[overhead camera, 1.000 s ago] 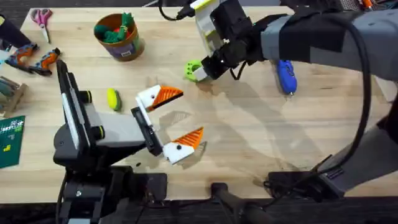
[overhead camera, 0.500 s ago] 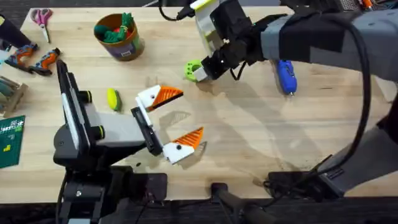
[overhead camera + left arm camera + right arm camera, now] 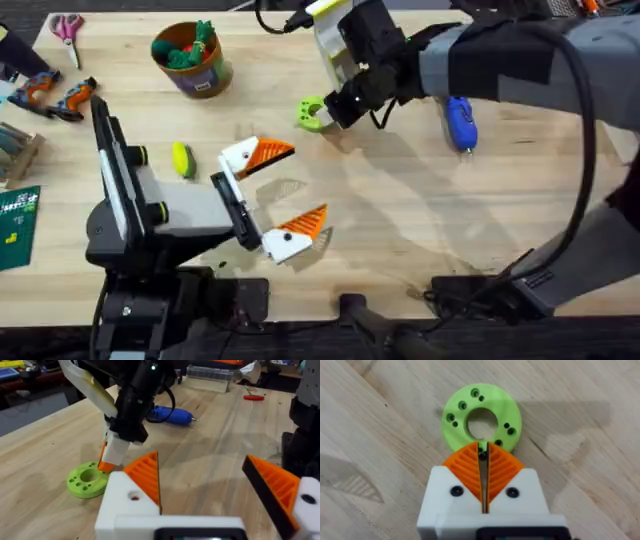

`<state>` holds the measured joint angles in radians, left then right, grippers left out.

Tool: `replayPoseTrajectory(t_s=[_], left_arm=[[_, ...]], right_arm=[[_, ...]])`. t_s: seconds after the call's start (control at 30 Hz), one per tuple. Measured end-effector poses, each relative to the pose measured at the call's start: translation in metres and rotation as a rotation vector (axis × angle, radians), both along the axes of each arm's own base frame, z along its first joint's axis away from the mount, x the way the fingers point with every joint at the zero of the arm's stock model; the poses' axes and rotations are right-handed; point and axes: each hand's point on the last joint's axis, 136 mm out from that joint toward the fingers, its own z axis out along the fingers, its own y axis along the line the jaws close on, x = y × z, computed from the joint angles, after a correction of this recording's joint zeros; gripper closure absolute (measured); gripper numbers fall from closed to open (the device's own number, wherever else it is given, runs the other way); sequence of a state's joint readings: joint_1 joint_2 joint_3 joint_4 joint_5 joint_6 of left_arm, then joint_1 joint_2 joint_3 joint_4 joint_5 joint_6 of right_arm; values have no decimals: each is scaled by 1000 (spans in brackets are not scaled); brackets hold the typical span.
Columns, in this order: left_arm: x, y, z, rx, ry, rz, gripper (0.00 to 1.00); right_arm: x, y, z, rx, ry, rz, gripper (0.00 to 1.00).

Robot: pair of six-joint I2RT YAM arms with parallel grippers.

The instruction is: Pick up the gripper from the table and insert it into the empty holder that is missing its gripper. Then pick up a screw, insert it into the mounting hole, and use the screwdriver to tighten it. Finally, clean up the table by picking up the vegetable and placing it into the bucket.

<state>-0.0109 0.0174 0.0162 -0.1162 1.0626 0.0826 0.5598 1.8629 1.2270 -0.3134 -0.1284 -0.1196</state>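
The screwdriver (image 3: pixel 460 122), bright blue, lies flat on the wooden surface (image 3: pixel 420 210) toward the far right, partly under the right arm's forearm; in the left wrist view it (image 3: pixel 172 415) rests behind that arm with its thin metal bit pointing away to one side. The vegetable (image 3: pixel 182 158), a small yellow-green oval, lies on the surface near the left arm's upper link, and the bucket (image 3: pixel 190 58) stands well beyond it at the far left, with green and orange toy pieces showing above its rim. The right hand (image 3: pixel 322 116) is down at the lime-green ring disc (image 3: pixel 310 113), which lies flat on the surface in the far middle. In the right wrist view the right hand (image 3: pixel 484 457) has its two orange ribbed pads (image 3: pixel 502 472) pressed together with only a hairline seam between them, and a small dark item, too small to identify, sits pinched at the tips right over the near edge of the ring disc (image 3: pixel 482 417). The left wrist view shows the white finger blocks of that right hand (image 3: pixel 111 457) with an orange tip touching the ring disc (image 3: pixel 86 479). The left hand (image 3: pixel 275 195) is spread wide above the middle of the surface, its orange wedges well apart. Scissors (image 3: pixel 68 30) and orange-handled pliers (image 3: pixel 55 95) lie at the far left edge.
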Motion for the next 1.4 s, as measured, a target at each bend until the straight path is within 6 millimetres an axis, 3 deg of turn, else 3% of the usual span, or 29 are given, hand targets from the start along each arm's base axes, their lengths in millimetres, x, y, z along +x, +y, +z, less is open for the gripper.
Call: replayPoseTrajectory(t_s=[0.13, 0.7, 1.17, 1.4], left_arm=[[0, 0, 0, 0, 0, 0, 15], [0, 0, 0, 0, 0, 0, 15], [0, 0, 0, 0, 0, 0, 15], [0, 0, 0, 0, 0, 0, 14]], right_arm=[[0, 0, 0, -1, 3, -2, 992], [0, 0, 4, -5, 11, -3, 995], [12, 8, 55, -3, 8, -3, 995], [14, 11, 106, 1, 9, 0, 995]])
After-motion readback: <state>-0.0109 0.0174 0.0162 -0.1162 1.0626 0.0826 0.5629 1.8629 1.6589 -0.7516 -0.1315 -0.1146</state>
